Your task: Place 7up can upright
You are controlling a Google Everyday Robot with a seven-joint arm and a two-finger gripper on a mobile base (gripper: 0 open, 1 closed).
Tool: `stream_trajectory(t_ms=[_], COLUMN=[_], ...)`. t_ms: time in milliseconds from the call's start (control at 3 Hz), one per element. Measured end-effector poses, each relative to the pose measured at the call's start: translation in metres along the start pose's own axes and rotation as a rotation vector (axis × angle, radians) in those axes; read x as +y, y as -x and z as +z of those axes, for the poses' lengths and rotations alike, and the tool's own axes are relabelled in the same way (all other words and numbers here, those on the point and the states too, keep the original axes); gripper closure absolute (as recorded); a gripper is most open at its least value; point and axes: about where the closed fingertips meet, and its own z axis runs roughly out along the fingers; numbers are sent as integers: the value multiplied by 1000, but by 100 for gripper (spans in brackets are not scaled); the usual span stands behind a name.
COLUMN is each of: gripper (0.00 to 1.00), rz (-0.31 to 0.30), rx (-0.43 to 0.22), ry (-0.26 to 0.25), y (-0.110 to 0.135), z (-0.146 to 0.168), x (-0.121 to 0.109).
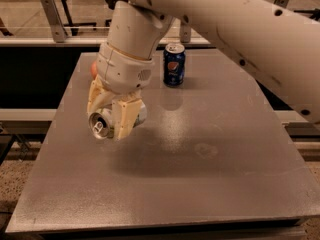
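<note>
My gripper hangs over the left middle of the grey table, below the big white arm. Its cream fingers are shut on the 7up can, a silver can held on its side above the table, silver top facing the camera and down-left. Most of the can's body is hidden by the fingers, so its green lettering does not show.
A dark blue Pepsi can stands upright at the table's back middle. An orange-red round object peeks out behind the wrist at the left. The white arm spans the upper right. A rail and chairs lie behind the table.
</note>
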Motion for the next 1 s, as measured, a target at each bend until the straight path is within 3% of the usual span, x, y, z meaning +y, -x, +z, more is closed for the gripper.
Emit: stream_trajectory(t_ms=[667, 1000], gripper=[100, 100], rz=[269, 365], rx=[-327, -481], ry=[-185, -260], y=[-18, -21], z=[-45, -58], x=[3, 6])
